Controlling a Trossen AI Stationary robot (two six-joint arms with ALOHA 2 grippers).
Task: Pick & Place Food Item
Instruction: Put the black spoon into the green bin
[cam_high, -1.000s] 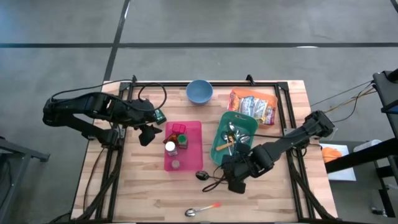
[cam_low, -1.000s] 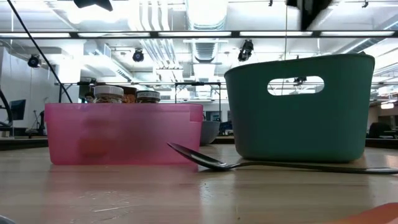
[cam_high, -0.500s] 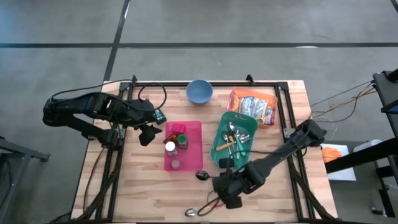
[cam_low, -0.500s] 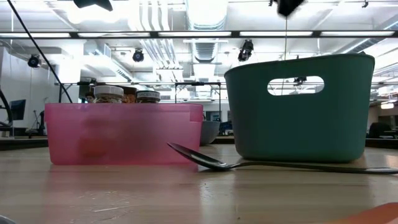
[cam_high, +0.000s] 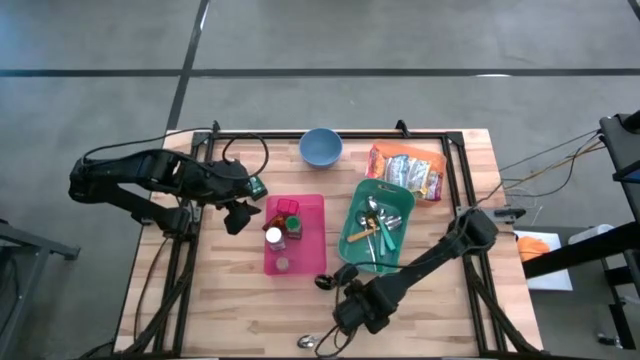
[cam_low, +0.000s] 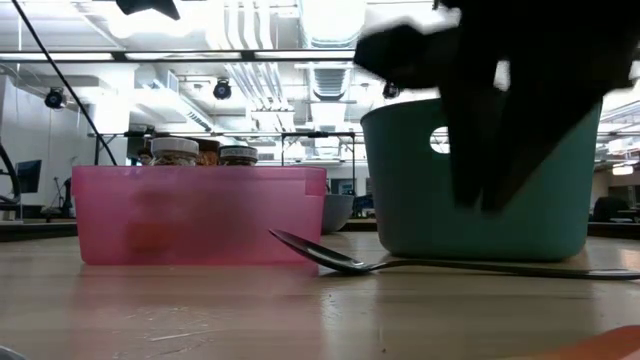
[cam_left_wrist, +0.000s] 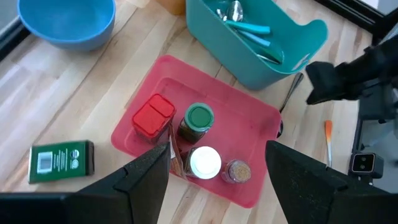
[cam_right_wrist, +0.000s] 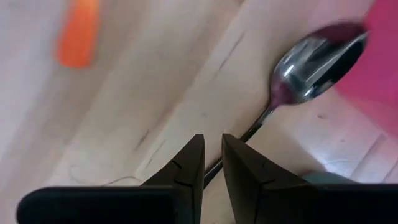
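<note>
A bright food packet (cam_high: 407, 171) lies flat at the table's far right. Spice jars (cam_left_wrist: 199, 118) stand in a pink tray (cam_high: 312, 215), beside a teal basket (cam_high: 357, 218) of cutlery. My right gripper (cam_right_wrist: 212, 140) hangs near the front edge, pointing down, fingers almost together. It is above the dark handle of a metal spoon (cam_right_wrist: 314, 62) that lies on the table. In the low view the gripper (cam_low: 490, 195) ends above the tabletop. My left gripper (cam_left_wrist: 217, 186) waits open, high over the tray's left side (cam_high: 238, 215).
A blue bowl (cam_high: 321, 147) stands at the far edge and a green box (cam_left_wrist: 61, 160) lies left of the tray. A second spoon with an orange handle (cam_right_wrist: 78, 31) lies at the front edge (cam_high: 308, 342). Bare wood stretches along the front left.
My right gripper has come down and moved toward the table's near edge and to the left, from beside the teal basket to above the spoon's handle. It has also rolled about its own pointing line. In the low view it has dropped into sight in front of the basket.
</note>
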